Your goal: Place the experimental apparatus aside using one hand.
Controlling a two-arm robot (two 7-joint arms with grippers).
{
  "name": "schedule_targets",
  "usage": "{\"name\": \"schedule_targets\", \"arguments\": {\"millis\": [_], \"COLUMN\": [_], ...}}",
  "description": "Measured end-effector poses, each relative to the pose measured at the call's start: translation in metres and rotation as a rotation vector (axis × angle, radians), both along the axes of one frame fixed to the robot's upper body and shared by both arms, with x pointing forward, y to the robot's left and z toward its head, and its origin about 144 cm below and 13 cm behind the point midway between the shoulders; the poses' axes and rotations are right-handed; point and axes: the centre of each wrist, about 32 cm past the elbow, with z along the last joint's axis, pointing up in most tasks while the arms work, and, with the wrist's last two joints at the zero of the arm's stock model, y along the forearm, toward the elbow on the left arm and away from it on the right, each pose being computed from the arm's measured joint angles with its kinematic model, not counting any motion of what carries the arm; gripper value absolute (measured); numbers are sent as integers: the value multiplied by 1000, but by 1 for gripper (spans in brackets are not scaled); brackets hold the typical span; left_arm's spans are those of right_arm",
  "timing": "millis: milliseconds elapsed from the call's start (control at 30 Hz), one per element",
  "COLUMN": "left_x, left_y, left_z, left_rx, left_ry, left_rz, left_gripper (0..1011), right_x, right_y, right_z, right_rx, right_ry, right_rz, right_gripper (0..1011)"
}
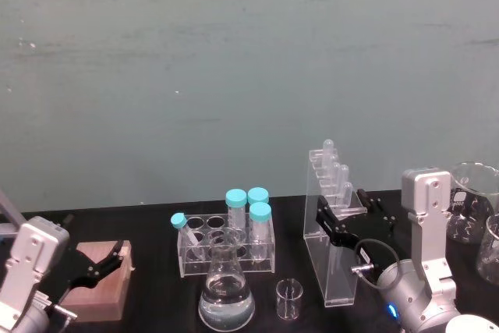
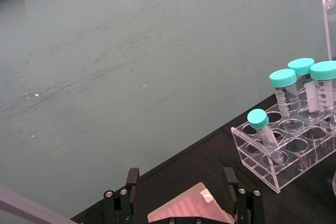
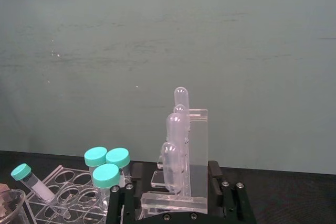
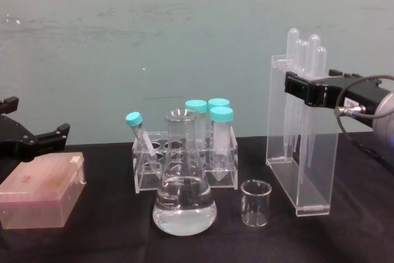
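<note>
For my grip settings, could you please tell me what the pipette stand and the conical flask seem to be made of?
Pipette stand: looks like clear acrylic, with flat glossy sheets and bright cut edges.
Conical flask: probably glass, being thin, transparent and shiny, with clear liquid inside; clear plastic can't be excluded.

Black worktop (image 4: 111, 238) carrying lab items, all resting directly on its surface.

Centre: conical flask (image 4: 183, 198) with clear liquid. At its 3 o'clock, a small glass beaker (image 4: 256, 202), apart from it. At 12 o'clock, a clear tube rack (image 4: 184, 163) with teal-capped tubes. At far 3 o'clock, the tall acrylic stand (image 4: 301, 146) holding pipettes. At 9 o'clock, a pinkish box (image 4: 40, 192). More beakers (image 1: 475, 208) at the right edge.
</note>
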Motion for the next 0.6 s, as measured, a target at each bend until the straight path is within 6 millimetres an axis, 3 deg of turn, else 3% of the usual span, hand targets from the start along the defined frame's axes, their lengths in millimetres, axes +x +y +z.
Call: {"name": "schedule_targets", "arguments": {"millis": [133, 267, 600], "left_x": [0, 0, 0], "left_y": [0, 0, 0], "left_z": [0, 0, 0], "left_rx": [0, 0, 0], "left_ry": [0, 0, 0], "left_rz": [0, 0, 0], "left_gripper": [1000, 1000, 1000], "right_x": [0, 0, 0], "right_y": [0, 0, 0], "right_z": [0, 0, 0], "right_rx": [0, 0, 0], "right_ry": [0, 0, 0], "right_rz": [0, -1, -1], "right_gripper": [669, 617, 606]}}
